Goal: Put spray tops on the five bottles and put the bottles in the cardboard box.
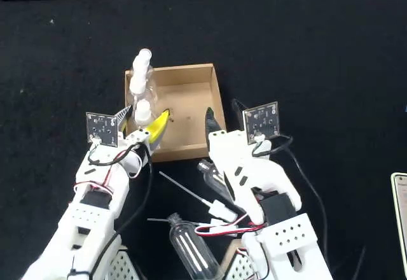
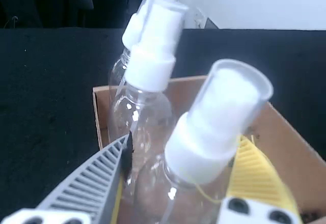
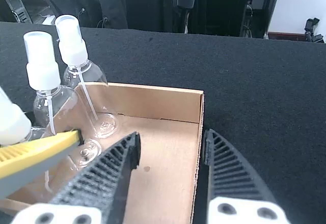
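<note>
**A:** While the left gripper [image 1: 145, 126] [image 2: 186, 152] is at the box [image 1: 184, 69] [image 3: 153, 102], what do its fingers have?

**B:** They are open around a bottle [image 1: 144, 111] [image 2: 204, 142] [image 3: 10, 122] with a white spray top on it. The bottle is about upright at the near left corner of the box. Whether its base touches the box floor, I cannot tell.

**A:** And inside the box?

**B:** Two more bottles [image 1: 138, 83] [image 2: 147, 102] [image 3: 48, 102], also with tops, stand along the left wall, one just behind the other.

**A:** The right gripper [image 1: 210, 122] [image 3: 172, 137]?

**B:** Its black fingers are well apart and grip nothing. They are at the near part of the right wall, which runs between them: one finger is on the inner side, one on the outer side.

**A:** What lies on the tabletop [image 1: 331, 70]?

**B:** An open bottle [image 1: 191, 248] lies on its side between the two arms. A second open bottle [image 1: 213, 175] is just in front of the box, partly under the right arm. A loose spray top [image 1: 221, 210] with its long tube lies between them.
</note>
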